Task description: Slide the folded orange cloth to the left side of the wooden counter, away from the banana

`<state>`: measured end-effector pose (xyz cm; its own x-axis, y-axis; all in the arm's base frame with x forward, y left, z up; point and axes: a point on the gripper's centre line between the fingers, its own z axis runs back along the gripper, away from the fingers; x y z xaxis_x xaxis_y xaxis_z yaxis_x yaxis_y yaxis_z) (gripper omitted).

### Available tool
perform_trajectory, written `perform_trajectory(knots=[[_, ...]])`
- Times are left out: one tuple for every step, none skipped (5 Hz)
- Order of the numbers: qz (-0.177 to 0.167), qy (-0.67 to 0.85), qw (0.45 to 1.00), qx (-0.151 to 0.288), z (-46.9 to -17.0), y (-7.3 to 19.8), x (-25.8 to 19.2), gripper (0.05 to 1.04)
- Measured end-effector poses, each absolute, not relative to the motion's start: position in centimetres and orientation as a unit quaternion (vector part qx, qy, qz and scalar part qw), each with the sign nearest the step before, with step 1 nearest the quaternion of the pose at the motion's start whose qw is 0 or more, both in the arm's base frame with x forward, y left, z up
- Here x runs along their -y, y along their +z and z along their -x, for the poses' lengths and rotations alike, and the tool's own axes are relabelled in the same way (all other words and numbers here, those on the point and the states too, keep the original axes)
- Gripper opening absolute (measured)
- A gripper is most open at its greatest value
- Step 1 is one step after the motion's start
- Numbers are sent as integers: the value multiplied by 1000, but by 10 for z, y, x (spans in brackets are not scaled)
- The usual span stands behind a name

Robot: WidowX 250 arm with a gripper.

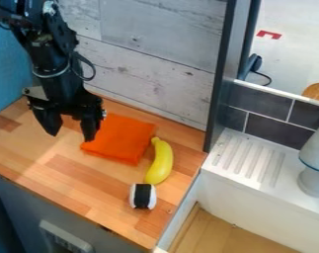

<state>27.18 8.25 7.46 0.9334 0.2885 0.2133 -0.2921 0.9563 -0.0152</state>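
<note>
Arm: black, coming in from the upper left by the plank wall, its gripper hanging over the back of the wooden desk.
Jaws: spread well apart and pointing down, with nothing between them that I can see.
Orange cloth: lying low on the desk, the nearest thing to the jaws. One tip shows right by its edge; from where I stand I can't tell whether they touch.
Yellow banana: lying on the sink side of the cloth, its stem end at or just beside the cloth's edge.
White roll with a black band: on the desk, just beyond the banana's lower end.
Risk at the cloth: it's soft and low, so I reckon jaws set too high would slide off it, and set too low would press into the wood. A pinch at the rim might catch only a thin fold and slip.
Risk to the banana: lying so close to the cloth, it could be nudged or rolled if the cloth were dragged that way, perhaps into the roll.
Risk at the drop: the white sink starts just past the desk's side, so a hard knock might send the rounded banana or the roll over.
</note>
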Motion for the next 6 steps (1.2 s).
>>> perform_trajectory(knots=[[-6,147,985,94,-269,67,-82,1000],[21,128,986,107,-281,54,-87,1000],[23,164,976,142,-291,55,-94,1000],[33,175,975,134,-305,46,-97,1000],[34,186,972,140,-321,43,-102,1000],[29,173,976,132,-338,36,-93,1000]])
